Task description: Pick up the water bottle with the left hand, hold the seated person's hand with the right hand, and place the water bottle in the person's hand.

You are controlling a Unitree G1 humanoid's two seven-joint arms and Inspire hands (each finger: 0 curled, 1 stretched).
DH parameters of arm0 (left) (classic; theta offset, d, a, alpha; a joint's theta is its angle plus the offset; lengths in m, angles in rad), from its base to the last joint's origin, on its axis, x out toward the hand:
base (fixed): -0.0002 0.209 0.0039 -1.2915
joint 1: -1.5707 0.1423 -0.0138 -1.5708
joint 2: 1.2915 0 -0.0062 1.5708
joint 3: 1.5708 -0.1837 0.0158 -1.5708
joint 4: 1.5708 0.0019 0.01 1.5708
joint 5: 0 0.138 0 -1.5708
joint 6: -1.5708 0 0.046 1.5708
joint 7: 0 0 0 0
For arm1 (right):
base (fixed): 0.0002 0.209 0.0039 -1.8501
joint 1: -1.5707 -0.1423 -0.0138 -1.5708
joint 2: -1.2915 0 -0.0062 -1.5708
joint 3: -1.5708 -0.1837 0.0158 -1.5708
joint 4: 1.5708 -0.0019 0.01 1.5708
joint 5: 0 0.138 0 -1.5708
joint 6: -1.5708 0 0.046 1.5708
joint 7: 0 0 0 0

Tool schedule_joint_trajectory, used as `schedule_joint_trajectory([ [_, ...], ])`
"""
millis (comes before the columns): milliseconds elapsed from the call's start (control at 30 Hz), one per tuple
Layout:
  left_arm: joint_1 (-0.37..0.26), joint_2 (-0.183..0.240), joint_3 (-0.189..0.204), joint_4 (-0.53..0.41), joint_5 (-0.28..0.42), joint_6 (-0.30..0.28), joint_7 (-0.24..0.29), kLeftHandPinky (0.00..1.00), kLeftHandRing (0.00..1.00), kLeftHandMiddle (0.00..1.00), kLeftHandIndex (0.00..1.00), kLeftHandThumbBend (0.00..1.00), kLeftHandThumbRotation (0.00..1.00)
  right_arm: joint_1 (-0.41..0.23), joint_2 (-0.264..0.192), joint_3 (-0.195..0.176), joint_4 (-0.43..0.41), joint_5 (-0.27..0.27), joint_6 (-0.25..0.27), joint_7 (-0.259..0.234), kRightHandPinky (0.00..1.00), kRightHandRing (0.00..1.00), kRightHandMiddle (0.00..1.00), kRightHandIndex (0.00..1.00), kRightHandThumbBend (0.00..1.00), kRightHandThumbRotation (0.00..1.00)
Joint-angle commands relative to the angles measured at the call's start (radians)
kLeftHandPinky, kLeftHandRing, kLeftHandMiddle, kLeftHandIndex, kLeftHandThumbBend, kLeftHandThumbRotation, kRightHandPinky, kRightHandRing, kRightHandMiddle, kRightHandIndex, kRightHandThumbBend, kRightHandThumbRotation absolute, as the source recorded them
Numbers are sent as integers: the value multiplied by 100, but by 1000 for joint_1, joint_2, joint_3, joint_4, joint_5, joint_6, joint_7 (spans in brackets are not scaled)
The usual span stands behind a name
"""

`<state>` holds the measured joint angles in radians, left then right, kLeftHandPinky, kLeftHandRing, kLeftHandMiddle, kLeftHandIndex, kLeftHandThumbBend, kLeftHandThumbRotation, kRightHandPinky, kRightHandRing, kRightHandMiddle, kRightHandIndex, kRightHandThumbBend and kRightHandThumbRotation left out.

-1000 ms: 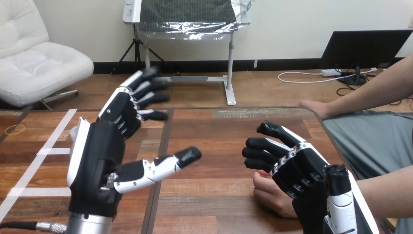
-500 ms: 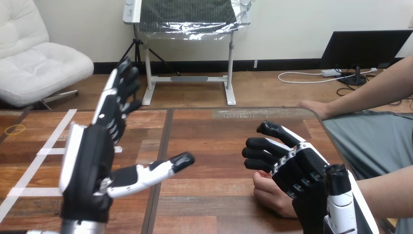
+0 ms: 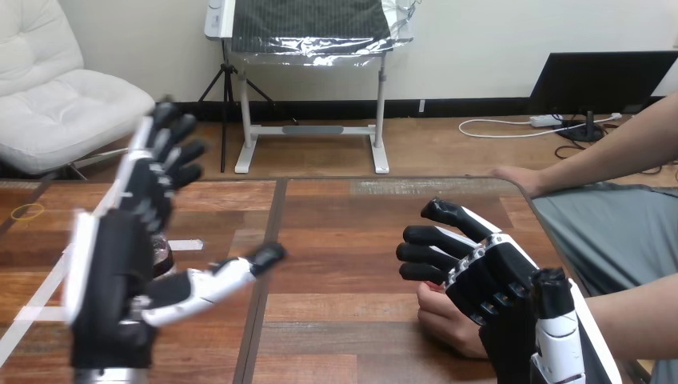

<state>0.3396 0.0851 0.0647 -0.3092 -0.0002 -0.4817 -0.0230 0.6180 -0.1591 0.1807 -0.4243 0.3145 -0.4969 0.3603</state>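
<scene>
Roughly a third done, imo. Over the bench (image 3: 352,232), right side near its front edge, the right hand (image 3: 488,288) hovers above the person's hand (image 3: 444,320), its fingers mostly open and holding nothing. The left hand (image 3: 112,272) hovers over the bench's left side, wide open and empty. The water bottle (image 3: 162,254) is, I think, that bit poking out behind it on the bench. Pickup and handover are left.

Your left hand (image 3: 112,272) stands over the table's (image 3: 344,224) left side. At front right, your right hand (image 3: 496,288) lies over the person's near hand (image 3: 440,316); the person's far hand (image 3: 512,176) rests at the back right edge.
</scene>
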Motion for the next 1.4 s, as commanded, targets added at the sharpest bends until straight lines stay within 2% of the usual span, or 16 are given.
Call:
schedule_joint_trajectory([
  [0, -19, -31, 40, -8, -14, -38, 36, 74, 85, 88, 90, 100, 0, -31, 10, -6, -24, 2, -17, -1, 72, 75, 77, 82, 53, 100],
  [167, -37, -25, 58, -4, -53, -44, 44, 74, 85, 88, 88, 98, 0, -31, 10, -7, -24, -1, -17, -2, 72, 75, 77, 82, 53, 100],
  [267, -51, -24, 80, 0, -40, -48, 65, 73, 84, 87, 86, 97, 0, -31, 11, -7, -20, -1, -20, -1, 72, 75, 77, 82, 53, 100],
  [567, -89, -3, 138, 34, -89, -44, 76, 73, 84, 85, 82, 93, 1, -29, 13, -3, -26, 0, -11, -5, 72, 75, 77, 82, 53, 100],
  [667, -102, 0, 162, 55, -79, -52, 88, 75, 84, 84, 81, 93, 3, -31, 12, -4, -23, 0, -15, -2, 72, 75, 77, 82, 53, 100],
  [867, -116, 3, 191, 62, -83, -25, 105, 74, 82, 81, 78, 97, 8, -31, 11, -3, -25, 2, -14, -2, 71, 75, 77, 82, 52, 100],
  [1000, -125, 9, 216, 77, -28, -19, 134, 71, 79, 80, 77, 99, 14, -30, 11, -3, -25, 4, -14, -1, 71, 75, 77, 82, 51, 100],
  [1167, -128, 7, 227, 77, 6, 1, 158, 68, 77, 79, 77, 100, 17, -30, 10, -5, -27, 4, -13, -2, 70, 75, 77, 82, 51, 100],
  [1367, -138, 15, 236, 98, 9, 14, 160, 66, 76, 79, 77, 100, 18, -30, 8, -6, -29, 4, -8, -3, 69, 74, 77, 82, 51, 100],
])
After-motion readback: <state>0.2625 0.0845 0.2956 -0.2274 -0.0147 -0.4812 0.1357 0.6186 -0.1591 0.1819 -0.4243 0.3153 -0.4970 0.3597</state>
